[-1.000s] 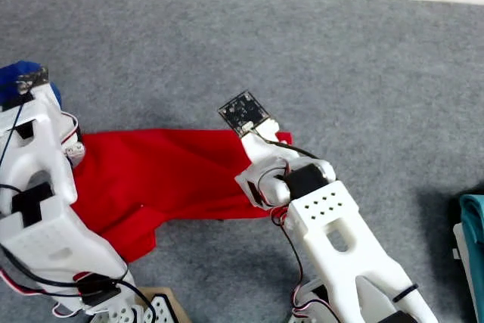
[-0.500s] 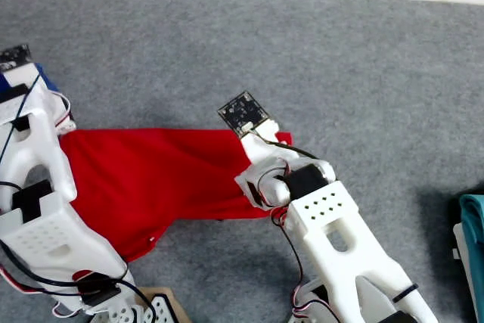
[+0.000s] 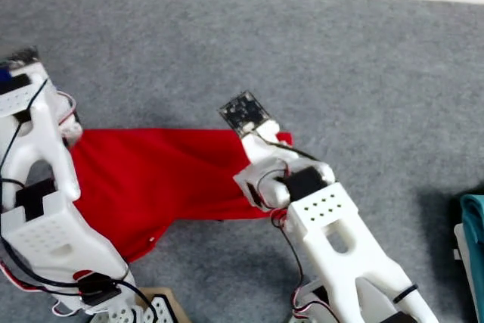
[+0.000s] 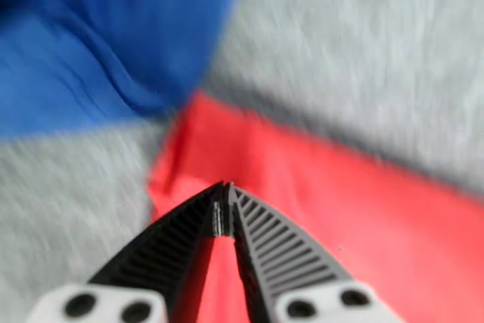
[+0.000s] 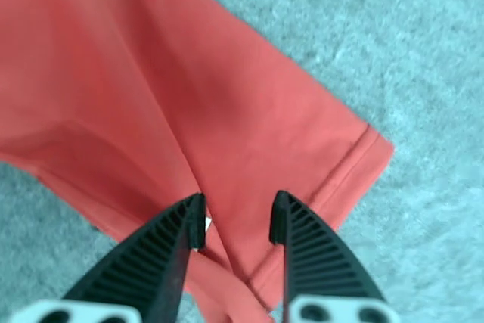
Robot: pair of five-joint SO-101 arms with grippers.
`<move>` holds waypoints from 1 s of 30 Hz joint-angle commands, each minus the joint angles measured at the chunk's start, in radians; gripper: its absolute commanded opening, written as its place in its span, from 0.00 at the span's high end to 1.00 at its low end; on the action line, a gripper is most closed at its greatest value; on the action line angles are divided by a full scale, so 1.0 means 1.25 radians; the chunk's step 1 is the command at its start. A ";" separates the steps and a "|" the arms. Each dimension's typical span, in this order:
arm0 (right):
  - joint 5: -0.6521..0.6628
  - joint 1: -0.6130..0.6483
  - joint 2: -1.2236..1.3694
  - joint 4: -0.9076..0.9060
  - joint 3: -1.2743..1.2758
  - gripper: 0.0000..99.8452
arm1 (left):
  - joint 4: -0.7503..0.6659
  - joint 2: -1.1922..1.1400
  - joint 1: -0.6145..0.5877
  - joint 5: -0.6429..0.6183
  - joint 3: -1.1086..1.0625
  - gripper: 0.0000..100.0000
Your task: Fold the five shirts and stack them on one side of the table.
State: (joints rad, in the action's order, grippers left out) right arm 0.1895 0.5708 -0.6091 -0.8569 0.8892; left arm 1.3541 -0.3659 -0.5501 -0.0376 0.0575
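- Overhead, red shirt point(image 3: 159, 179) spread on the gray tabletop point(image 3: 363, 66), left of middle, pulled long between the two arms.
- Left arm point(image 3: 41, 209) up along the left edge, its head over the shirt's left end.
- Right arm point(image 3: 333, 225) angled in from the lower right, wrist above the shirt's right end.
- Teal cloth point(image 3: 473, 240) at the far right edge, well apart from the red shirt.
- Next, left wrist view: left claw point(image 4: 224, 213) with fingers pressed together, tips pinching the red shirt at its edge, near a corner.
- Blue shirt point(image 4: 98, 35) just beyond that corner, touching the red cloth or just short of it; cannot tell which.
- Gray tabletop on either side of the two shirts.
- Lastly, right wrist view: right claw point(image 5: 238, 221) with fingers apart, poised over the red shirt, close to its sleeve hem point(image 5: 355, 160).
- Crease in the red cloth running up from between the tips.
- Gray tabletop past the hem.
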 commanded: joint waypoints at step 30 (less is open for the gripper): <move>-0.112 -0.042 0.348 -0.036 -0.225 0.99 | 0.033 0.365 0.185 -0.012 -0.360 0.99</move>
State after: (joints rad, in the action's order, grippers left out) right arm 0.0621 0.5294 -0.1688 -0.8892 0.6513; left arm 1.5014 -0.0023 -0.3291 -0.0437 -0.2539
